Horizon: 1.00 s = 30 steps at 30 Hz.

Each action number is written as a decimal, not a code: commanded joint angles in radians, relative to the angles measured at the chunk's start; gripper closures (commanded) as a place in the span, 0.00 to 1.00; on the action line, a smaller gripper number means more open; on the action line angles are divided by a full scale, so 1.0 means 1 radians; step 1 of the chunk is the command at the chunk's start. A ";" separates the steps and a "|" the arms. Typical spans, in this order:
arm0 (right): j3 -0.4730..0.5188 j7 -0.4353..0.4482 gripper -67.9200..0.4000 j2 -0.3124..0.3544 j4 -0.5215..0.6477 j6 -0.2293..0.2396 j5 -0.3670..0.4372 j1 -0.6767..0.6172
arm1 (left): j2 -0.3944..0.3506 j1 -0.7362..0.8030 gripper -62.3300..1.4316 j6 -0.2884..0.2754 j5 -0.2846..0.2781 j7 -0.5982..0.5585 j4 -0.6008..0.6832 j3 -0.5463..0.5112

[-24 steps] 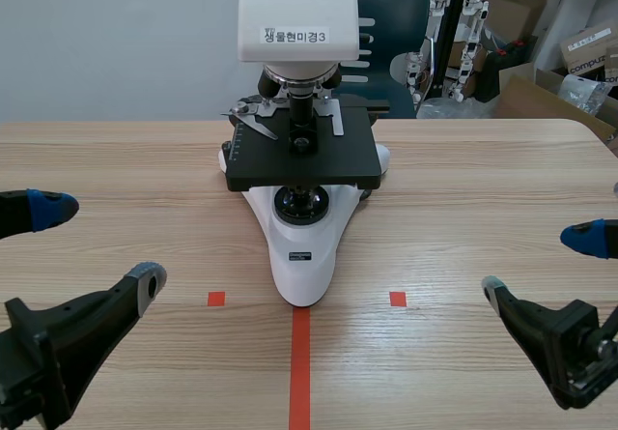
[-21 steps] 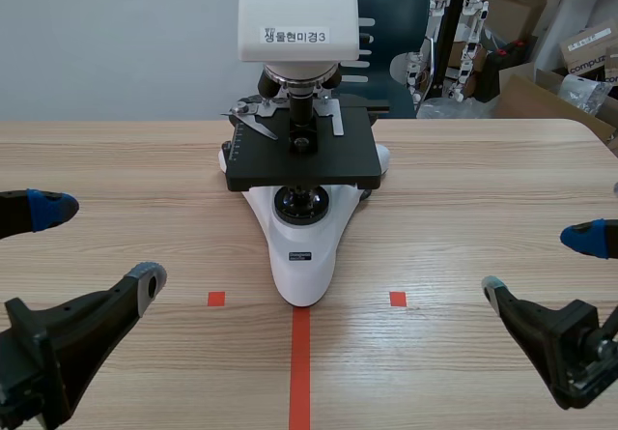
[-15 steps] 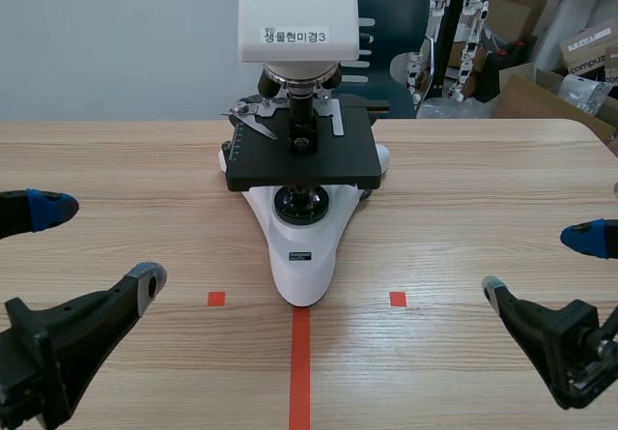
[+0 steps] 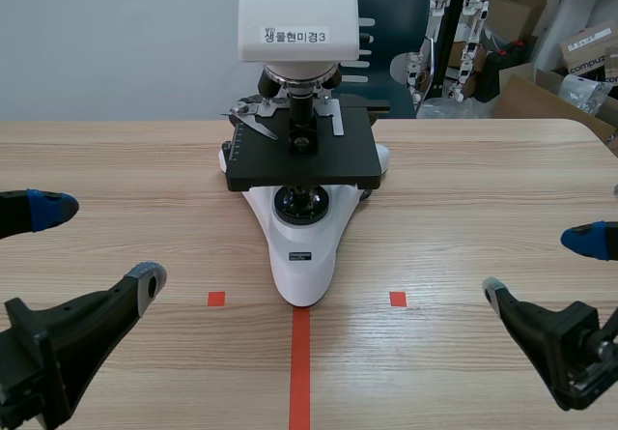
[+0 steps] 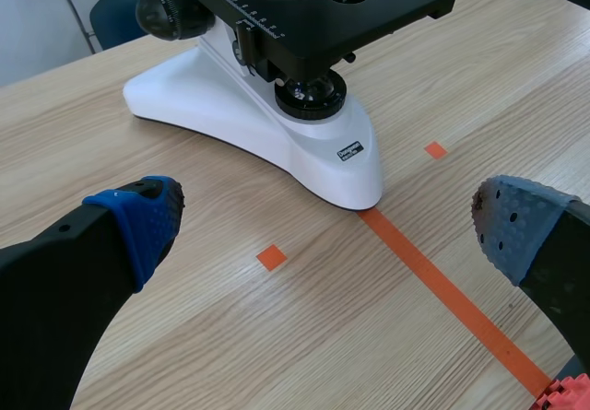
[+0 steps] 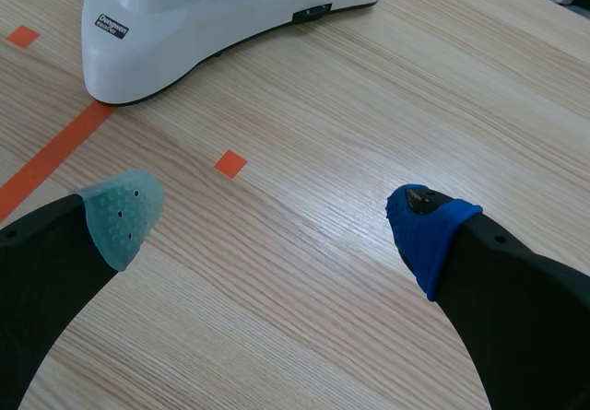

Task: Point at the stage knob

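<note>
The left gripper is hovering low at the frame's lower left, fingers spreading wide apart. The right gripper is hovering at the lower right, likewise gaping.

The left gripper and the right gripper are matte black, each with two thick, curved fingers that narrow toward the tip. The left one carries a bright blue pad and a grey-blue dimpled pad. The right one has a pale green dotted pad and a plain blue pad.
</note>
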 commanded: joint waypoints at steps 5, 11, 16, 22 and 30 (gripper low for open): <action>0.005 0.155 0.20 0.024 -0.107 -0.030 -0.040 0.021 | 0.003 -0.005 0.00 0.005 -0.010 -0.010 0.017 0.006; 0.005 0.323 0.20 0.059 -0.275 -0.021 -0.039 0.119 | 0.003 -0.005 0.00 0.005 -0.010 -0.010 0.017 0.006; -0.001 0.498 0.21 0.092 -0.414 0.060 -0.046 0.217 | 0.003 -0.005 0.00 0.005 -0.010 -0.010 0.017 0.006; -0.057 0.657 0.23 0.114 -0.558 0.074 -0.113 0.343 | 0.003 -0.005 0.00 0.005 -0.010 -0.011 0.017 0.006; -0.205 0.737 0.23 0.114 -0.690 0.074 -0.205 0.526 | 0.003 -0.005 0.00 0.005 -0.010 -0.010 0.017 0.006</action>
